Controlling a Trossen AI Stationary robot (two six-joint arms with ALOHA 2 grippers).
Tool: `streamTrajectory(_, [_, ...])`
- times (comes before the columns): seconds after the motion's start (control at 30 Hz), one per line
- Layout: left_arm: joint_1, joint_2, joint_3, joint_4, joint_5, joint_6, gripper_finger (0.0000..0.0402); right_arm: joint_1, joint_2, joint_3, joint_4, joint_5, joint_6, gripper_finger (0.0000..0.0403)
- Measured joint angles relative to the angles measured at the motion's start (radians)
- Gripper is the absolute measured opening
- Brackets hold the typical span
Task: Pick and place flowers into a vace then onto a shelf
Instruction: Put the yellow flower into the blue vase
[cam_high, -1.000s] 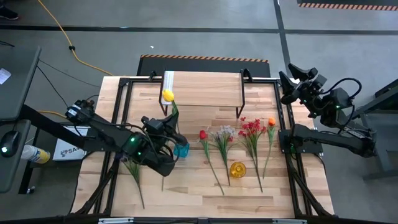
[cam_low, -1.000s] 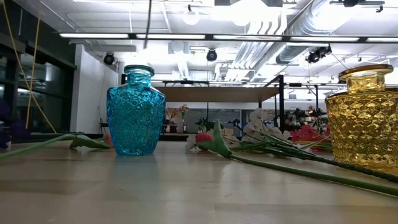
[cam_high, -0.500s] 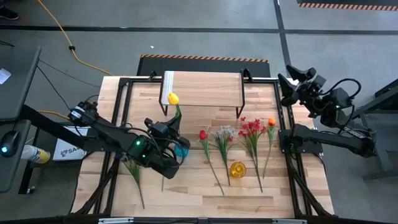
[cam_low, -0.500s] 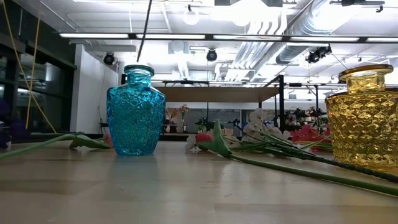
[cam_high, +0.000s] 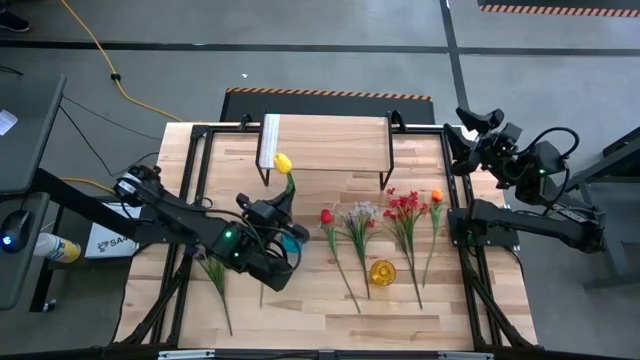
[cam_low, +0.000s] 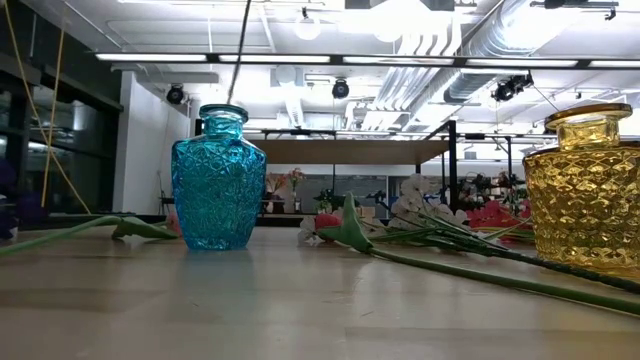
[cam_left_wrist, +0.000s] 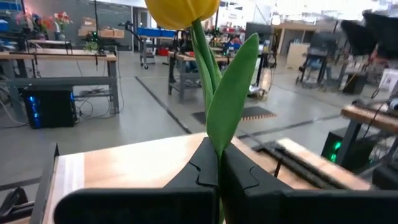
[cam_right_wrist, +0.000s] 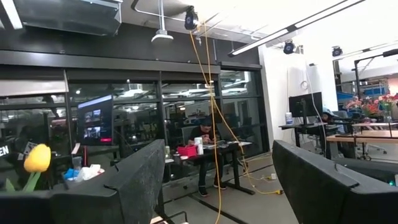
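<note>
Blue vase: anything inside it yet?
In the low view a thin green stem hangs above the blue vase, its tip at the mouth. The left gripper holds that yellow tulip. The patterned glass hides the inside.

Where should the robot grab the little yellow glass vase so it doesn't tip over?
Probably the narrow neck of the yellow diamond-cut glass vase, coming straight down from above. It stands upright with a wide belly, and green flower stems lie close beside it, crowding a sideways reach.
</note>
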Motion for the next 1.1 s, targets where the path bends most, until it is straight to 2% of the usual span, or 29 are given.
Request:
streamTrajectory(0.5, [0.006,0.054,-0.001,-0.028,0.049,-0.054,0.0030,0.000,0.000,0.000,-0.008,0.000,-0.005,0.0287])
streamTrajectory(0.63, [0.007,0.052,0.000,-0.026,0.112,-0.054,0.0030,0.000,0.000,0.000,-0.008,0.000,-0.006,0.0287])
streamTrajectory(0.87, [0.006,0.052,0.000,-0.027,0.232,-0.054,0.0079,0.000,0.000,0.000,-0.011,0.000,-0.007,0.0287])
streamTrajectory(1.1, [0.006,0.052,0.000,-0.027,0.320,-0.054,0.0066,0.000,0.000,0.000,-0.011,0.000,-0.007,0.0287])
